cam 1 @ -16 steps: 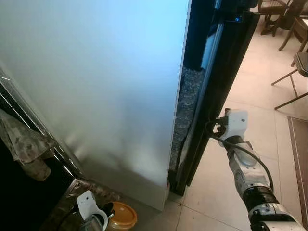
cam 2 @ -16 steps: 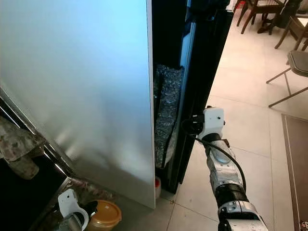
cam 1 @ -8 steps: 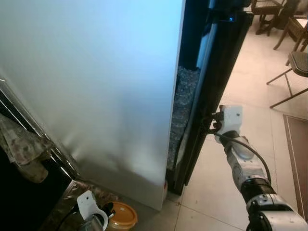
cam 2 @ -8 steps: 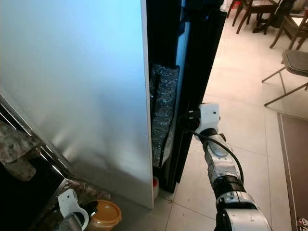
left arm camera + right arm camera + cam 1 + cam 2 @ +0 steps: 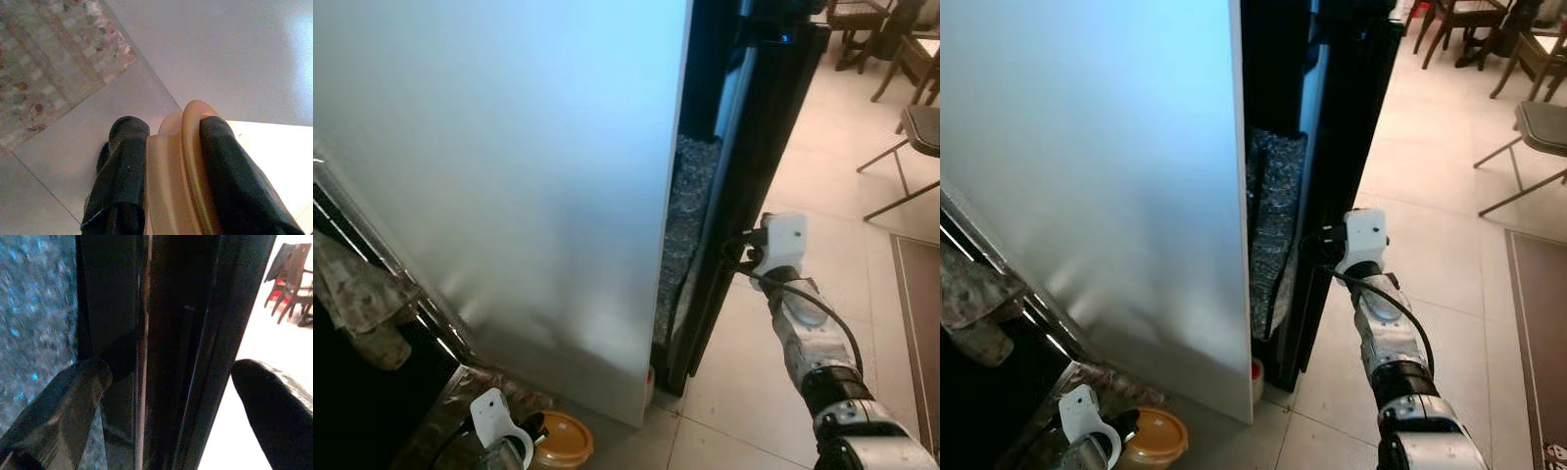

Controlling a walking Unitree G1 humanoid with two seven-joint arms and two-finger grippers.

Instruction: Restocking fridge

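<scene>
The fridge has a broad silver panel (image 5: 509, 176) on the left and a tall black door (image 5: 773, 147) to its right, with a narrow dark gap between them. My right gripper (image 5: 741, 257) is open at the black door's edge, about halfway up. In the right wrist view its two fingers (image 5: 73, 391) straddle that black edge (image 5: 186, 333). My left gripper (image 5: 524, 441) hangs low at the bottom left, shut on an orange-lidded container (image 5: 566, 438). In the left wrist view the black fingers (image 5: 122, 166) clamp the container (image 5: 173, 171) across its lid and body.
A speckled grey surface (image 5: 690, 215) fills the gap behind the door. Folding chairs (image 5: 911, 117) and a dark rug (image 5: 920, 323) stand on the pale tiled floor (image 5: 822, 196) to the right. A patterned cloth (image 5: 362, 313) hangs at the left. A small object (image 5: 651, 377) sits at the fridge's foot.
My right gripper has edged slightly up, still at the black door's edge. The head view has shifted a little. The left gripper still holds the container.
</scene>
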